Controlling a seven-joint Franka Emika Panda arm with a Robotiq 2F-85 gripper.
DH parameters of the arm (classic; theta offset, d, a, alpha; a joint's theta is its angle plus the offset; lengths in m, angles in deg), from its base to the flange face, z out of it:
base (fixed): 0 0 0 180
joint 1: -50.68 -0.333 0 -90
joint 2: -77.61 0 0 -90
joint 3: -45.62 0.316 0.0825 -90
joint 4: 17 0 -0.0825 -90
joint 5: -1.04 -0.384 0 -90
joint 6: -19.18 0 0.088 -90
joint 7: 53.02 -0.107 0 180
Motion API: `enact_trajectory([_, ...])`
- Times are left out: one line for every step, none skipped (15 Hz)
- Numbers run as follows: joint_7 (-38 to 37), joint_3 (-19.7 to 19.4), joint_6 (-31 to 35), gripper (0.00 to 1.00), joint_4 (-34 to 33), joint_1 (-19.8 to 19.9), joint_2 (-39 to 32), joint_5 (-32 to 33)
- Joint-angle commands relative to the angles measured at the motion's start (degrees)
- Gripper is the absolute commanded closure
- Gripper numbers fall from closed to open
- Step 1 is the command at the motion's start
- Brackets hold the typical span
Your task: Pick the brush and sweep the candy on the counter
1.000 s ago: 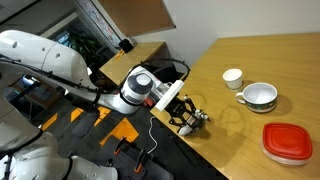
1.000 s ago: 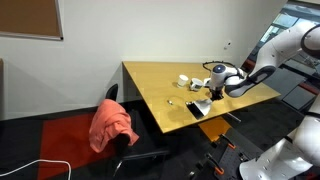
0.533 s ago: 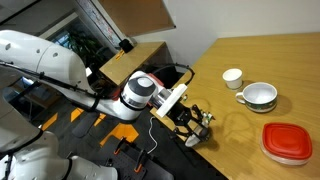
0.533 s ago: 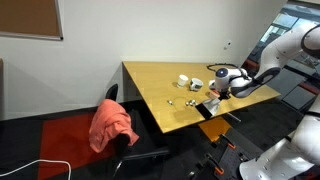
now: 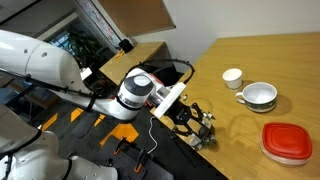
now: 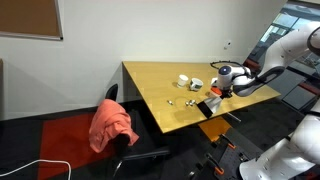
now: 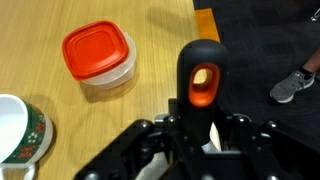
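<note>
My gripper (image 5: 196,121) hangs over the front edge of the light-brown counter (image 5: 270,55) and is shut on the brush. In the wrist view the brush (image 7: 201,75) shows a black handle with an orange-lined hole, standing up between my gripper's (image 7: 203,132) fingers, with a whitish part lower down; the bristles are hidden. In an exterior view the brush (image 6: 208,105) hangs dark below my gripper (image 6: 214,92). A few tiny specks of candy (image 6: 171,101) lie on the counter (image 6: 155,80), apart from the brush. I cannot make out the candy in the wrist view.
A white cup (image 5: 232,77) and a white bowl with a green band (image 5: 259,96) stand further in on the counter; the bowl also shows in the wrist view (image 7: 18,128). A red-lidded container (image 5: 288,142) (image 7: 98,57) sits near the front edge. An orange cloth (image 6: 110,125) drapes a chair.
My gripper, holding the brush, has shifted a little along the counter's front edge toward the red-lidded container. Cup, bowl and container have not moved.
</note>
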Motion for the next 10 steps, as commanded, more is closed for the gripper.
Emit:
enact_trajectory([3.1, 2.0, 5.0, 0.87, 3.3, 1.0, 5.9, -7.7])
enact_trajectory([3.6, 2.4, 5.9, 0.87, 3.8, 0.6, 6.8, -9.9])
enact_trajectory([4.4, 2.8, 6.8, 0.87, 4.1, 0.3, 7.6, -12.2])
enact_trajectory([4.8, 3.3, 7.7, 0.87, 4.3, 0.0, 8.3, -14.8])
enact_trajectory([6.1, 3.9, 9.2, 0.87, 4.4, 0.0, 8.6, -18.6])
enact_trajectory([6.8, 4.7, 10.1, 0.87, 4.1, -0.4, 8.7, -22.5])
enact_trajectory([8.2, 5.4, 11.2, 0.87, 4.0, -0.6, 8.8, -27.0])
enact_trajectory([9.5, 6.2, 12.0, 0.87, 3.6, -0.9, 8.5, -31.9])
enact_trajectory([10.9, 7.0, 12.6, 0.87, 2.9, -1.3, 8.1, -36.8])
enact_trajectory([12.5, 7.8, 13.0, 0.87, 2.4, -1.7, 7.7, -41.5])
